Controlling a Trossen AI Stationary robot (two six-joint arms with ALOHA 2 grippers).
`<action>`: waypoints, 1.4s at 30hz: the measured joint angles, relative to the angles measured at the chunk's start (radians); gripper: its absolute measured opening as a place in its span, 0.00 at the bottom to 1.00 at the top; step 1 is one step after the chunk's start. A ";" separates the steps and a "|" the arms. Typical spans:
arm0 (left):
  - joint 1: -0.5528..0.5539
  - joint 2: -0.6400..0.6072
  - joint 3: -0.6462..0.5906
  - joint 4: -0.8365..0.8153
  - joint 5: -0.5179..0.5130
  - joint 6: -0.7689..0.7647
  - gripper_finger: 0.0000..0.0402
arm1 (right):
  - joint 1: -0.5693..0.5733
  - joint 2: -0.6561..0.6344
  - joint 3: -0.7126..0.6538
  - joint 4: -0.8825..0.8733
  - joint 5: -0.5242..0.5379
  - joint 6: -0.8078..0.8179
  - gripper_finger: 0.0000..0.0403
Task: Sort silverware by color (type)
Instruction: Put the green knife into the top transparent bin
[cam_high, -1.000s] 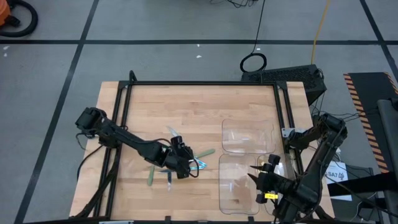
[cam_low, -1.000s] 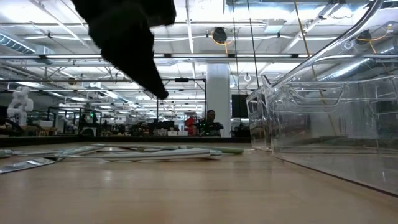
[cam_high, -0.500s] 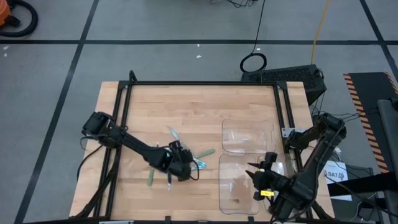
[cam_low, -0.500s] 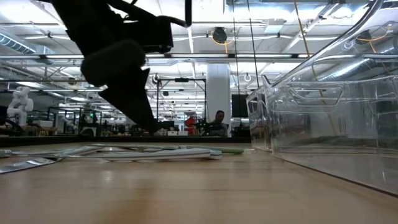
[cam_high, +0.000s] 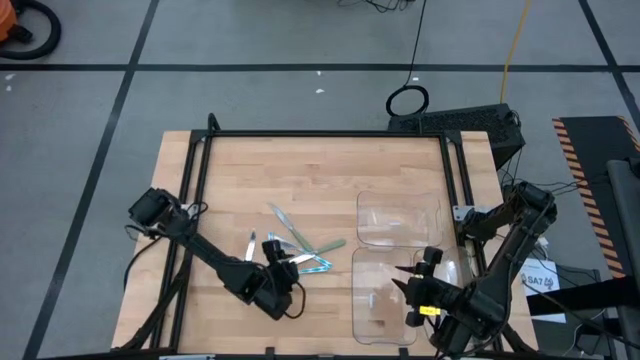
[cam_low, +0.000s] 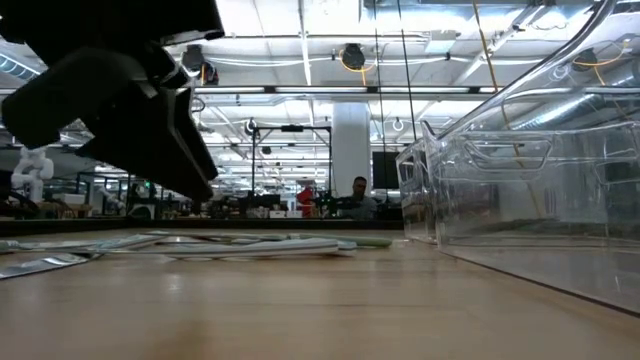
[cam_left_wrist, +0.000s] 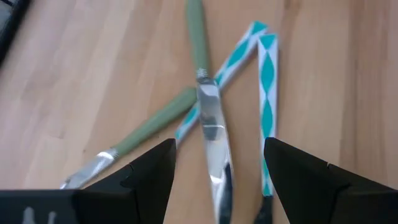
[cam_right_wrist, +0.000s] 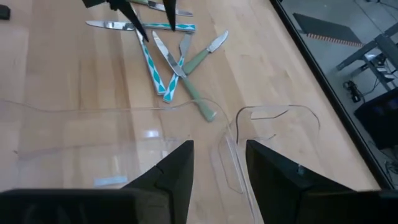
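While my left claw (cam_high: 281, 281) hangs low near the table's front edge, left of centre, its fingers (cam_left_wrist: 149, 180) stand spread wide and hold nothing.

Item: green-handled knife (cam_left_wrist: 204, 93). Lies on the wooden table (cam_high: 320, 165) straight ahead of my left claw, blade between the open fingers in the left wrist view, handle pointing away. Crosses over other pieces.

Item: second green-handled utensil (cam_left_wrist: 140, 134). Lies slantwise under the knife, metal end toward my left claw.

Item: two teal-and-white patterned utensils (cam_left_wrist: 266, 93). One runs alongside the knife, just beside it; the other crosses under the knife.

Item: silverware pile (cam_high: 297, 245). Several pieces overlap in a loose fan near the table's middle, toward the front, between my left claw and the trays. A separate knife (cam_high: 250, 246) lies apart on the pile's left side.

Item: three clear plastic trays (cam_high: 398, 222). Two set one behind the other along the table's right side, the third beside the front one; whether they hold anything I cannot tell.

Item: right claw (cam_high: 412, 285). Waits over the front tray near the table's front right corner, fingers (cam_right_wrist: 171, 171) parted, nothing between them.
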 joint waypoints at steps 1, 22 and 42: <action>0.003 0.000 0.000 -0.003 -0.010 0.000 0.63 | 0.000 0.000 0.000 0.000 0.000 -0.010 0.35; 0.027 0.080 0.000 -0.013 0.047 0.008 0.51 | 0.000 0.000 0.000 0.001 0.008 -0.076 0.35; 0.064 0.116 0.001 -0.058 0.029 0.027 0.33 | 0.000 0.000 0.000 0.017 0.005 -0.083 0.35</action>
